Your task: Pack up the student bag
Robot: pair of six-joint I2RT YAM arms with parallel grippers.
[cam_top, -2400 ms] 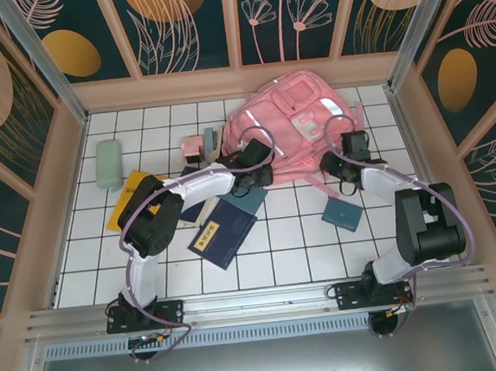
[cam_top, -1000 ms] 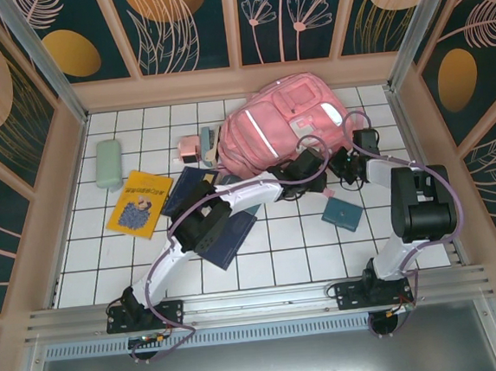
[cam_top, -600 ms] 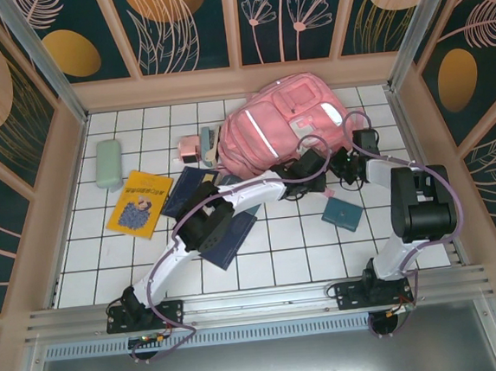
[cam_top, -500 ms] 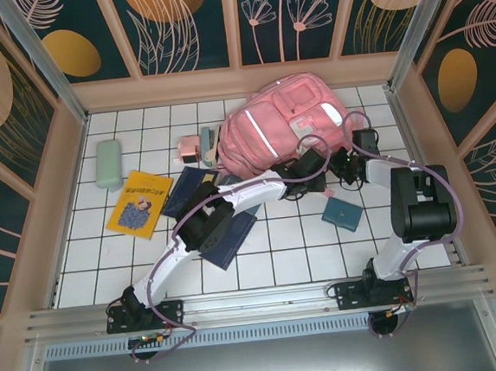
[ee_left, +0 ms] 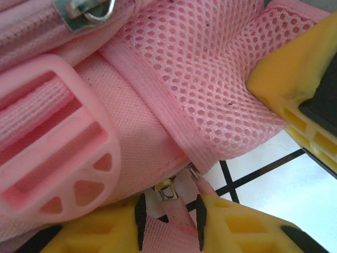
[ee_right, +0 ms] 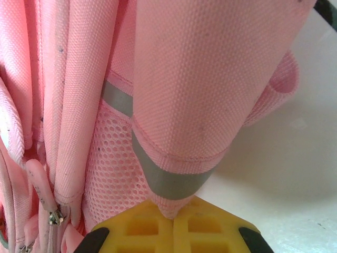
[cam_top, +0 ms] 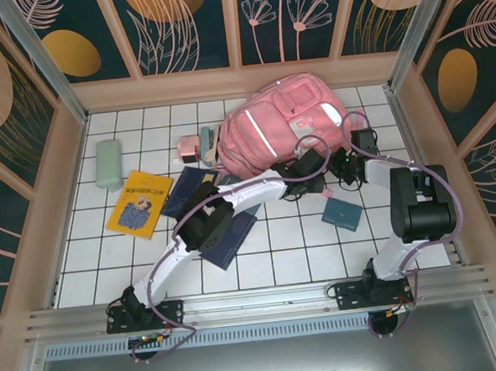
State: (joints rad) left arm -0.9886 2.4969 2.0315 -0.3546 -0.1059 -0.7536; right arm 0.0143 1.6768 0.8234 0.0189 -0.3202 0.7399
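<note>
At the far edge of the table (cam_top: 304,233), right of middle, lies the student bag (cam_top: 282,126). The right gripper (ee_right: 172,216) pinches its striped fabric; the left gripper (ee_left: 169,213) nips a pink zip pull (ee_left: 184,224) (thin, slippery), which may slip out if tugged askew.

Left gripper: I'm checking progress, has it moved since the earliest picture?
Yes. The left gripper has swung right along the student bag's near edge, toward the fixed teal notebook.

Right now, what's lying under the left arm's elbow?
A dark blue book lies flat on the tiled table, partly covered by the left arm. A second dark book pokes out beyond it. Whatever lies between them is hidden.
</note>
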